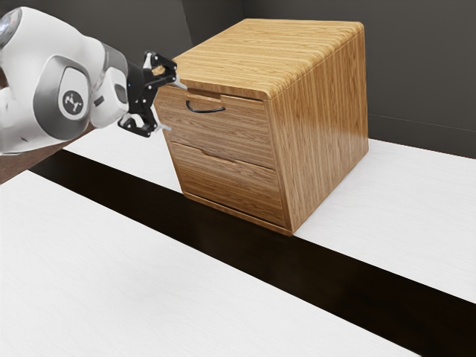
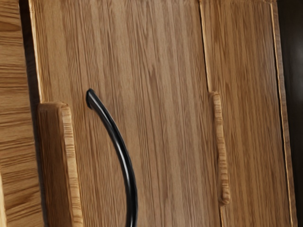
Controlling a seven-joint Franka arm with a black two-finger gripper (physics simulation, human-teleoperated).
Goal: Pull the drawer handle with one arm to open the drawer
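A wooden cabinet (image 1: 320, 111) stands on the table with two drawer fronts facing the exterior view's left. The upper drawer (image 1: 230, 134) carries a curved black handle (image 1: 205, 109) just under the cabinet's top edge; its front sits level with the lower drawer (image 1: 234, 182). My black gripper (image 1: 172, 108) hovers open right in front of the upper drawer, a short way from the handle's near end, with nothing between its fingers. Seen from the wrist, the handle (image 2: 118, 151) arcs across the upper drawer front (image 2: 161, 94), close ahead of my hand.
The table (image 1: 111, 275) is white with a broad black stripe (image 1: 245, 253) running diagonally under the cabinet's front corner. A dark wall stands behind the cabinet. Open table surface lies in front of the drawers.
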